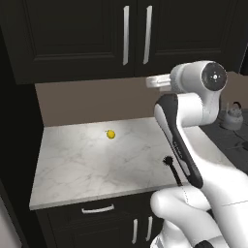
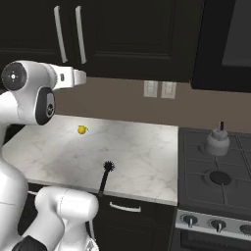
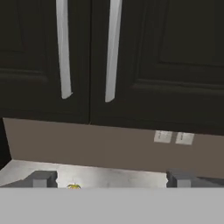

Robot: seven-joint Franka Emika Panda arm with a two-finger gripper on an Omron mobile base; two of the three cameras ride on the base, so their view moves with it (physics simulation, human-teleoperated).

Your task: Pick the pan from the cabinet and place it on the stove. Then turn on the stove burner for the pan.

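Claw (image 3: 107, 179) spread wide and empty, fingertips (image 3: 41, 178) at the bottom of the hand view, raised above the white marble desk (image 1: 87, 164) and facing the closed cabinet (image 3: 153, 57).

On the desk nearest the base, a black dish brush (image 2: 105, 176); beyond it, toward 11 o'clock, a small yellow lemon (image 2: 82, 129).

Step in hand, by the look of it: opening the cabinet. Best done by lining the open fingers on one of the two long silver bar handles (image 3: 111, 48), taking it near the lower end, closing squarely, then pulling along the door's swing rather than straight back. Which door hides the pan cannot be told.

Further off at 2 o'clock, the dark stove (image 2: 215, 181) with a small silver kettle (image 2: 217, 139) on a rear burner and knobs (image 2: 190, 221) along the front.

Cabinet itself: black-brown, panelled doors shut tight. Pan presumably inside.
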